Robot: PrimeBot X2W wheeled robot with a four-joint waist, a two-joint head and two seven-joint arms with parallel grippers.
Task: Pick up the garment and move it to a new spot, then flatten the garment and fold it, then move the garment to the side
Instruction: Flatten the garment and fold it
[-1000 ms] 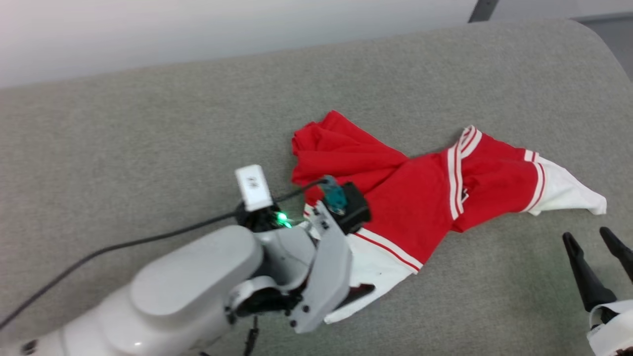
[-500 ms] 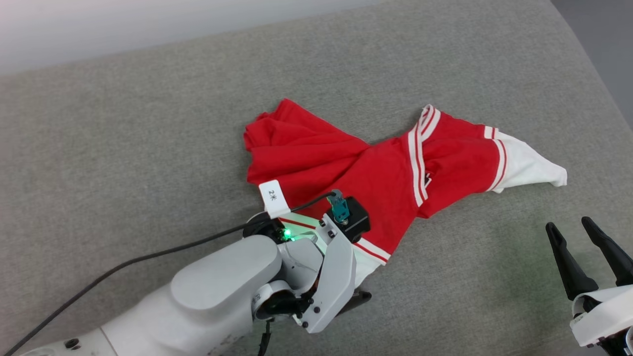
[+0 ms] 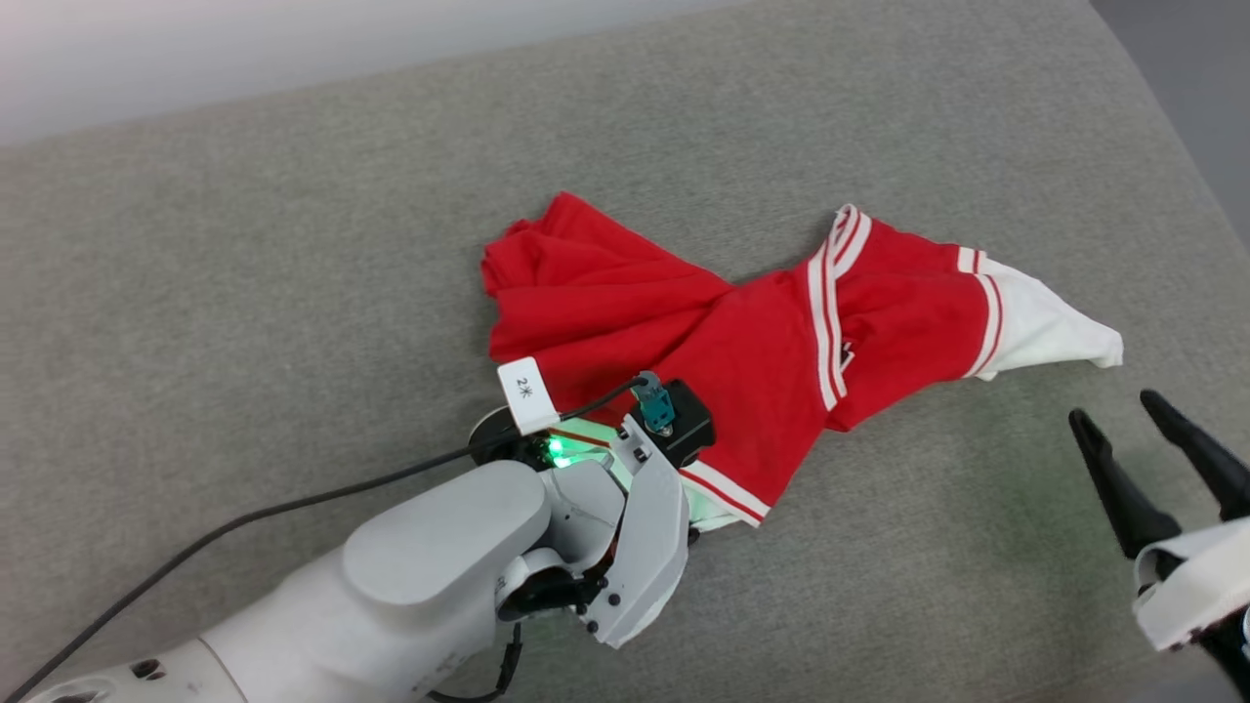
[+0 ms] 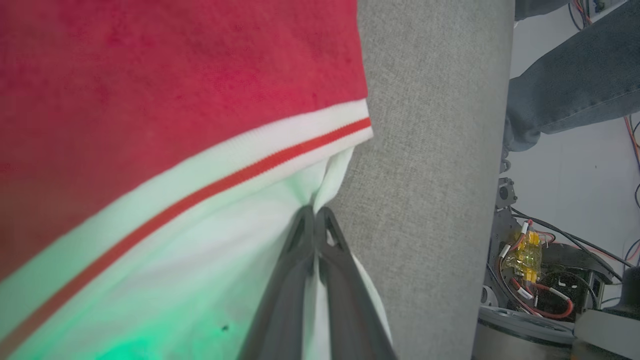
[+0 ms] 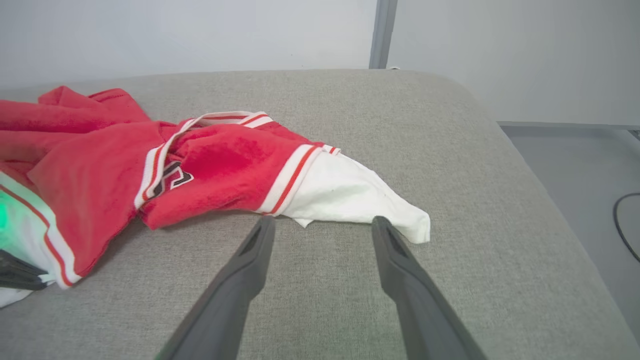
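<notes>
Since half a second ago the left arm [image 3: 439,566] has edged up and left in the head view. Less white cloth shows under its wrist, and the right gripper [image 3: 1115,410] sits slightly higher at the lower right.

In the left wrist view the left gripper [image 4: 315,212] has its two dark fingers pressed together. They pinch a fold of the white sleeve cloth of the garment [image 4: 150,75], just below the red-striped white band. In the right wrist view the right gripper [image 5: 322,222] is spread wide and holds nothing. Its tips hover just short of the other white sleeve [image 5: 360,200], apart from it.

The garment [image 3: 742,351] lies crumpled across the middle of the grey cushion [image 3: 293,244], red body bunched at centre, one white sleeve [image 3: 1045,327] pointing to the right.

From the head, the left fingers are hidden under the wrist housing. A white tag [image 3: 525,393], a green light [image 3: 555,447] and a black cable [image 3: 293,503] show there. The right wrist view shows a bit of black lettering outlined in white [image 5: 172,180] under the neck trim, and a pale wall [image 5: 200,30] behind. The left wrist view looks past the cushion's edge [image 4: 430,150] to a person's leg in jeans [image 4: 565,90] at upper right and a tangle of wires [image 4: 525,255] at lower right.
</notes>
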